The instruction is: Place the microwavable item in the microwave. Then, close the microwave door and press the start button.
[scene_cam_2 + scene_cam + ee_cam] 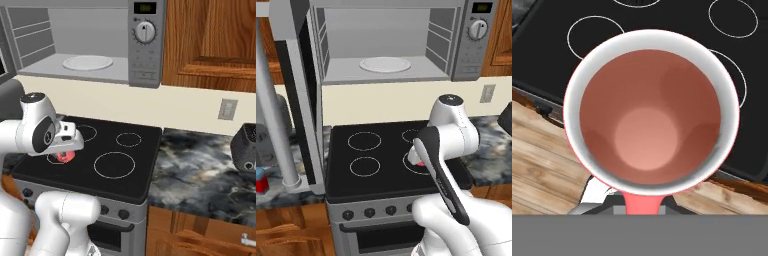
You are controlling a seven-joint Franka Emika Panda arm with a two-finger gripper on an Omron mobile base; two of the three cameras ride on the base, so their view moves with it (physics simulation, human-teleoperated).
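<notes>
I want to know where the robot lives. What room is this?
It looks like a kitchen. There is a black stove with ring burners, an open microwave above it holding a white plate, and wooden cabinets over a marbled counter.

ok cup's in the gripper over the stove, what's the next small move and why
Probably roll the base closer to the open microwave. The gripper is shut on its handle well above the stovetop, and the white plate inside sits well higher.

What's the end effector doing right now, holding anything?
End effector: closed on the red-pink cup, held above the stove.
</notes>
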